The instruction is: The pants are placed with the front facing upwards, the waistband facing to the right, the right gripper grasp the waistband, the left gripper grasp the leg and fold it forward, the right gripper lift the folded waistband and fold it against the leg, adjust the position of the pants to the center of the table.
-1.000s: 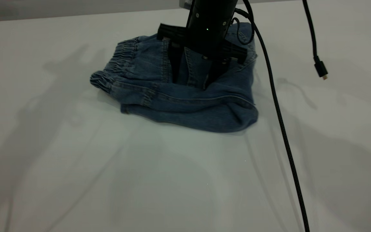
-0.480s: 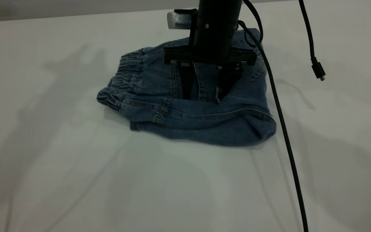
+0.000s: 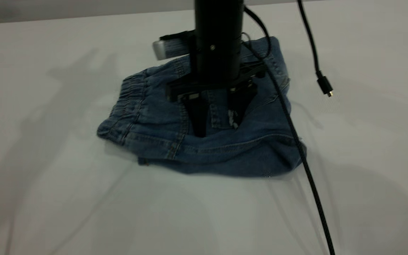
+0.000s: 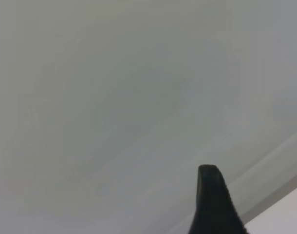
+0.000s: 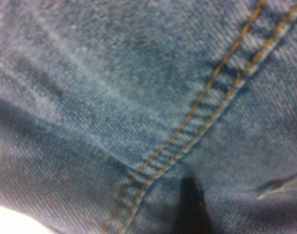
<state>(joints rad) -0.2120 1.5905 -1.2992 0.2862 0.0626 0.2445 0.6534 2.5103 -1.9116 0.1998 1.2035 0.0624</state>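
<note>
Pants (image 3: 204,148): folded, final centring step; right gripper (image 3: 216,122) spread apart, tips pressing denim, next slide bundle mid-worktop (image 3: 83,212); left gripper (image 4: 214,204) away, state can't tell.

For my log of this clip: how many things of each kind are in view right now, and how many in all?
Pants: 1, the pants, folded.
Tools: 2, the right tool pressed on the pants, the left tool over bare surface.
Cables: 2, the long cable and the plug cable.
Tables: 1, the table.
Total: 6.
</note>
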